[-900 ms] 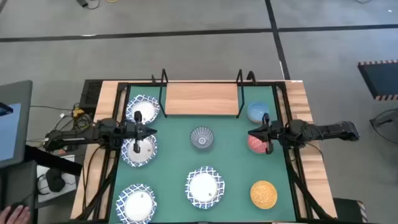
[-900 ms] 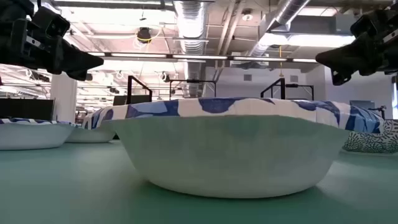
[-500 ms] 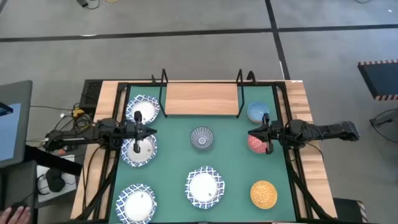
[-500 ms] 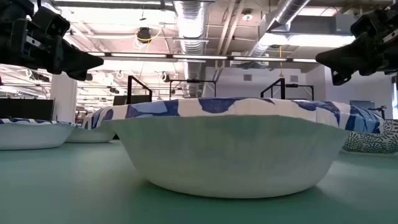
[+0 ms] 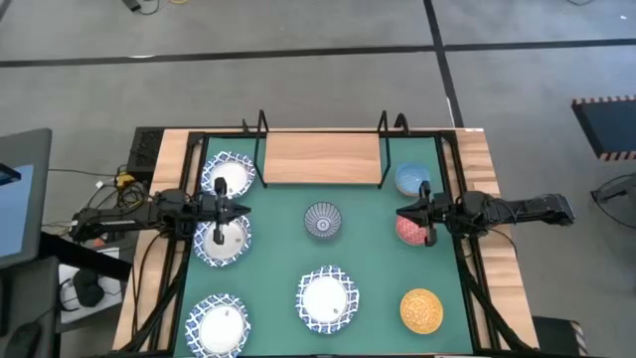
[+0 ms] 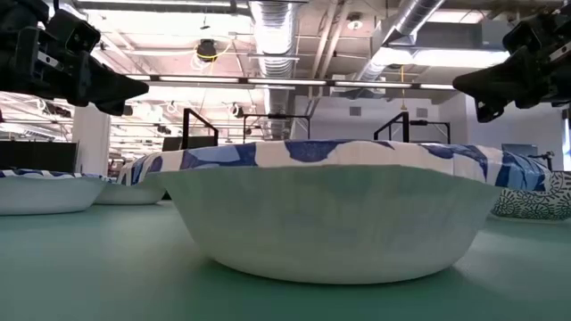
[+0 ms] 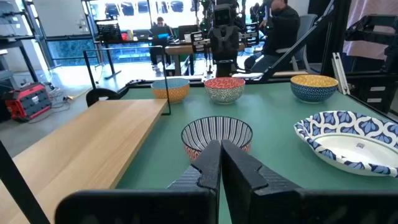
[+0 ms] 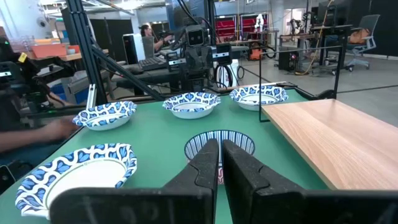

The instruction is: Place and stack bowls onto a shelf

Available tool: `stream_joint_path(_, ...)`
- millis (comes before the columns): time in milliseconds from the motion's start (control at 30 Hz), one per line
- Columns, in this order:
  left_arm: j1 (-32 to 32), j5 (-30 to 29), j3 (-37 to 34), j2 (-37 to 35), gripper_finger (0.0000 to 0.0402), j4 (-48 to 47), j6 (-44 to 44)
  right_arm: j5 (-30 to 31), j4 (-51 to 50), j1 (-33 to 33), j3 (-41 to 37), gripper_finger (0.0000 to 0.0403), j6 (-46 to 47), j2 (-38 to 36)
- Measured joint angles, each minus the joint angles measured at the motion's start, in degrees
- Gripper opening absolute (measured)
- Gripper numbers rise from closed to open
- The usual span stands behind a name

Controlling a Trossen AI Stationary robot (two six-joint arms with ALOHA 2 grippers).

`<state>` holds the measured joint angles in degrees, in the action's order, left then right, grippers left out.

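Grey-blue patterned bowl [image 5: 322, 221], mid-worktop, just before the bare shelf [image 5: 322, 157]: midway between closed, empty left claw [image 5: 243, 209] and nearly closed, empty right claw [image 5: 401, 213], neither arm nearer.

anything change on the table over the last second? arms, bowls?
Nothing visibly changed. Both arms hang above the green mat, left tool and right tool shut and empty, all eight bowls on the mat, the shelf bare.
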<state>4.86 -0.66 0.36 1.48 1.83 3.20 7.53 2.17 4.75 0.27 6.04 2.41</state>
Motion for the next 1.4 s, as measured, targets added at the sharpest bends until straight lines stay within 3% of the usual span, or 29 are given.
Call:
stream_joint_path(667,0.0,0.0,0.0,0.0,0.0002,0.0,0.0,0.0,0.0,0.0,0.0,0.0049,0.0,0.0)
stream_joint_path(867,0.0,-2.2,0.0,0.0,0.0002,0.3,10.6,0.0,0.0,0.0,0.0,0.0049,0.0,0.0)
stream_joint_path(1033,0.0,-2.2,0.0,0.0,0.0002,0.3,12.1,0.0,0.0,0.0,0.0,0.0049,0.0,0.0)
stream_joint_path(1133,0.0,-2.1,0.0,0.0,0.0002,0.8,9.0,0.0,0.0,0.0,0.0,0.0049,0.0,0.0)
stream_joint_path(1267,0.0,-0.6,0.0,0.0,0.0002,2.0,-6.2,0.0,0.0,0.0,0.0,0.0049,-6.4,0.0)
stream_joint_path(1400,0.0,-4.7,0.0,0.2,0.0002,2.3,-11.5,0.0,0.3,0.0,0.0,0.0049,-14.1,0.0)
